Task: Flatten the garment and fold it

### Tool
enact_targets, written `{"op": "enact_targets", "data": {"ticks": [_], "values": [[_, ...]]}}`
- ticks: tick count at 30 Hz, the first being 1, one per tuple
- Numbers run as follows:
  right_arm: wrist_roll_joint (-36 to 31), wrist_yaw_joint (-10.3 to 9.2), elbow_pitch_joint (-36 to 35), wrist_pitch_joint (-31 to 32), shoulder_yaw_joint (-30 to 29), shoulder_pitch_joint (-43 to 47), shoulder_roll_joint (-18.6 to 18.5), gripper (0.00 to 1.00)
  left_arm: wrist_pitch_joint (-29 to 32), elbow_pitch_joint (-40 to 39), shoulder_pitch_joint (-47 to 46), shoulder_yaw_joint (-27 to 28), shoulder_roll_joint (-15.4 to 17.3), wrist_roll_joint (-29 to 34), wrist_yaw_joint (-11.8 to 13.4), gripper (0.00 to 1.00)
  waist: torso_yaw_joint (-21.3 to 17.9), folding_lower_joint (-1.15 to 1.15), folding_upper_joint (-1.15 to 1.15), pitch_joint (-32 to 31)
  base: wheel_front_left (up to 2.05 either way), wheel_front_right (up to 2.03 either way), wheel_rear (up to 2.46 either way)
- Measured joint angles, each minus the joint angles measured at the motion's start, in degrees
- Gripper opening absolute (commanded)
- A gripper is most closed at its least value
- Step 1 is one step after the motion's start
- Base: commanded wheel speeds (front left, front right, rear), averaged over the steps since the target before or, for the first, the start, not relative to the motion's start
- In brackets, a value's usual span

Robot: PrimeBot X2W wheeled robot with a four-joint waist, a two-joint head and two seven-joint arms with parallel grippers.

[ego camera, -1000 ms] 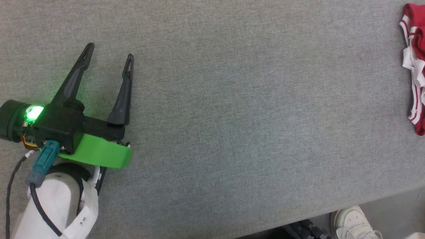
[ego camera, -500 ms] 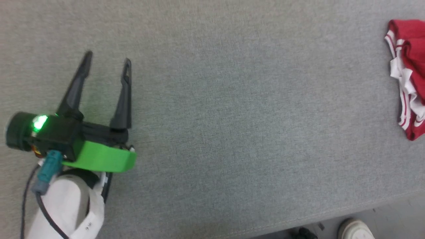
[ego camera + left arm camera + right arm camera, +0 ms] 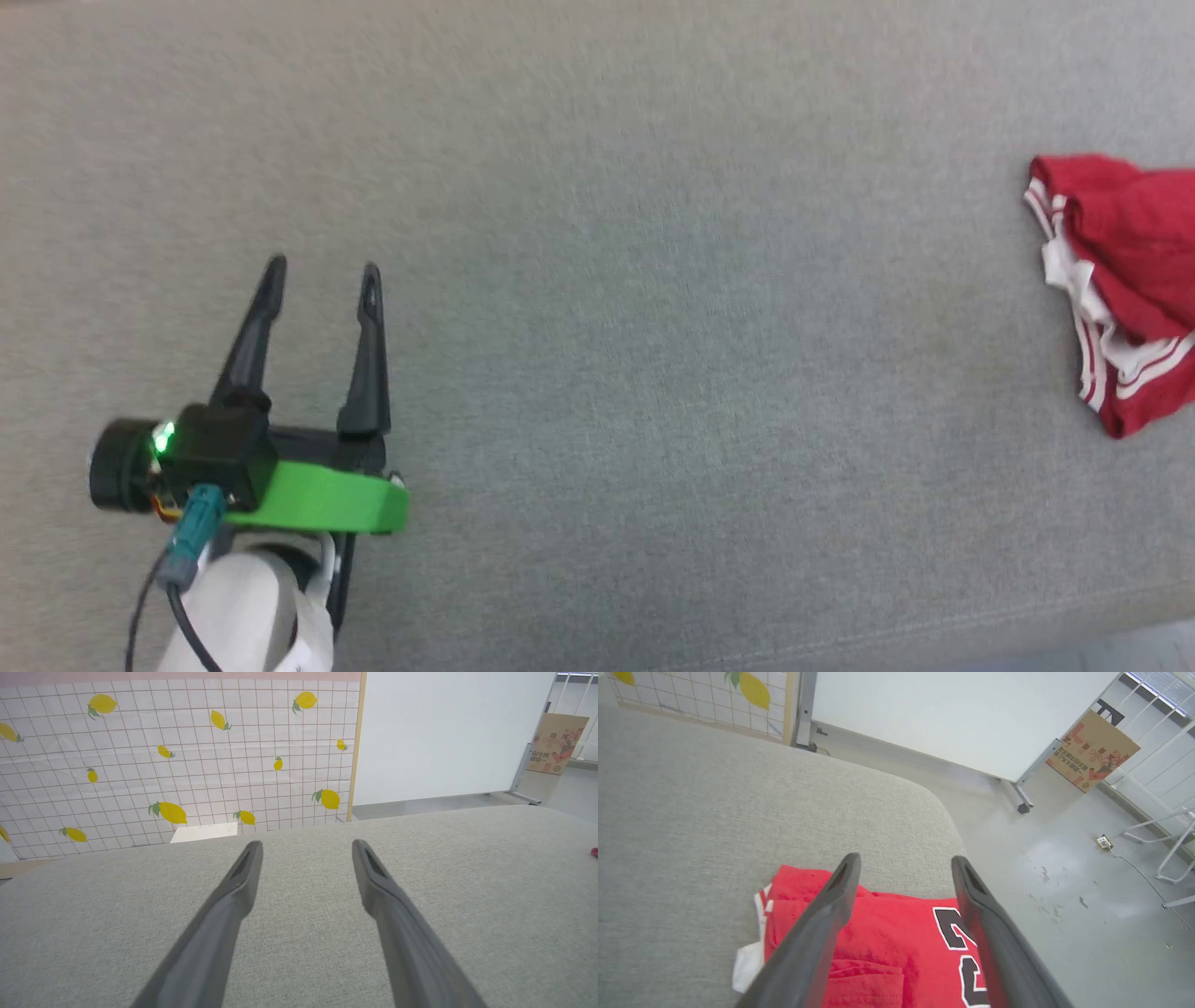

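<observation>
Right wrist view: the right gripper has its two dark fingers spread wide with nothing clamped between them. Below and between them lies the shirt, bunched up near the rounded corner of the grey table. Its black-and-white print is partly behind one finger and cut off by the bottom edge, so only a "2" and part of a second figure can be read. In the slightly blurred head view, the shirt sits crumpled at the table's right side, cut by the frame edge. It is well apart from the left gripper, which hangs over the table, fingers equally wide and empty.
</observation>
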Motion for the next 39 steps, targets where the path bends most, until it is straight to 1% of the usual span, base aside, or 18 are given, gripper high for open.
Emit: {"op": "enact_targets", "data": {"ticks": [3,4,9,13,15,17,20,24,28,30,39], "values": [[0.33,0.00,-4.32,-0.92,-1.30,4.03,2.94,1.00,-0.65,0.76,1.72,-0.16,-0.35,-1.26,0.21,1.00,0.78,0.00,0.00,-2.95,0.00,0.00,0.00],[0.51,0.00,-9.55,-1.21,-2.40,8.26,6.13,1.00,-1.18,0.98,3.36,-0.05,-0.66,-1.88,0.31,1.00,1.70,0.00,0.00,-5.72,0.00,0.00,0.00],[1.60,0.00,-18.67,-1.67,-5.95,14.13,12.38,1.00,-2.01,1.12,5.52,0.27,-1.94,-3.01,0.71,1.00,3.40,0.00,0.00,-9.50,0.00,0.00,0.00],[1.65,-0.01,-26.47,-2.54,-9.53,20.64,18.93,1.00,-2.69,1.82,7.18,0.32,-3.05,-3.50,0.77,1.00,4.92,0.00,0.00,-12.08,0.00,0.00,0.00],[0.69,-0.01,-29.83,-2.85,-9.34,24.58,21.60,1.00,-3.00,2.18,8.20,0.35,-3.41,-3.86,0.77,1.00,5.64,0.00,0.00,-13.37,0.00,0.00,0.00],[0.20,-0.01,-32.14,-3.41,-8.36,27.82,23.01,1.00,-3.10,2.38,9.10,0.52,-3.60,-4.27,0.77,1.00,6.18,0.00,0.00,-14.45,0.00,0.00,0.00],[-0.80,-0.01,-34.07,-4.67,-6.72,31.54,24.13,1.00,-3.19,3.16,10.54,0.48,-3.70,-4.41,0.66,1.00,6.77,0.00,0.00,-15.99,0.00,0.00,0.00],[-1.72,-0.01,-34.65,-5.81,-6.37,35.61,24.90,1.00,-3.25,5.08,11.98,0.18,-3.74,-3.87,0.29,1.00,7.35,0.00,0.00,-17.88,0.00,0.00,0.00],[-0.05,-0.01,-34.84,-7.14,-6.80,38.73,24.96,1.00,-3.25,4.91,13.39,0.86,-4.83,-3.47,0.22,1.00,7.67,0.00,0.00,-19.53,0.00,0.00,0.00],[0.26,-0.01,-34.89,-7.81,-7.13,39.60,24.95,1.00,-3.25,4.54,14.18,1.47,-5.34,-2.83,0.16,1.00,7.73,0.00,0.00,-20.04,0.00,0.00,0.00],[-0.70,-0.01,-33.57,-9.22,-5.63,39.90,24.99,1.00,-3.25,5.09,16.12,2.14,-7.16,-1.76,-1.79,1.00,7.91,0.00,0.00,-20.36,0.00,0.00,0.00]]}}
